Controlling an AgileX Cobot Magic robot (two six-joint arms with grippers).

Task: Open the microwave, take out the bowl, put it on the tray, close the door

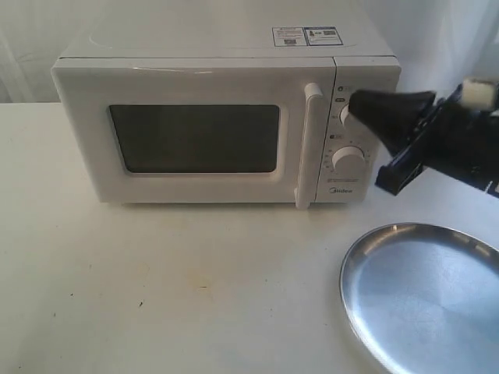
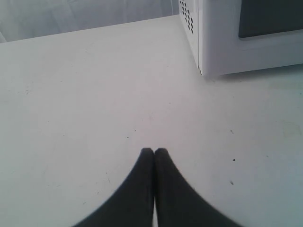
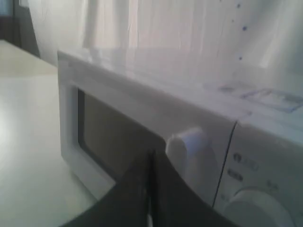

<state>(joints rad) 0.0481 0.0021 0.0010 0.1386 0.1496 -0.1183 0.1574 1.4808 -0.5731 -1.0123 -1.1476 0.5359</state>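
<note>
Exterior view: the door (image 1: 195,132) of the microwave (image 1: 210,47) is fully shut, so we judge the task to be at its first step, opening.

The right hand (image 1: 355,103) has its fingers pressed together and is empty. It hangs in front of the control panel, tip over the upper dial, with the lower dial (image 1: 348,158) just beneath it. The door's handle (image 1: 309,148) stands just past the fingertips, near but apart. The right wrist view also shows a gap between the tip and the top of the handle.

The tray (image 1: 421,296) lies on the desk (image 1: 156,273) below the right hand, toward its wrist side, with nothing on it. We cannot see the bowl in any view. The dark window shows nothing, and we presume the bowl is inside.

The left hand (image 2: 154,151) is pinched closed and empty. It hovers over bare desk, with a microwave corner ahead of it and well apart.

Next move, our judgement: pressed together, the fingers cannot span the handle. Either they part and take the bar between them, or the closed tip hooks behind it. The pull should then follow the door's arc away from the control panel side. We expect the microwave could slide on the desk if the pull is abrupt.
</note>
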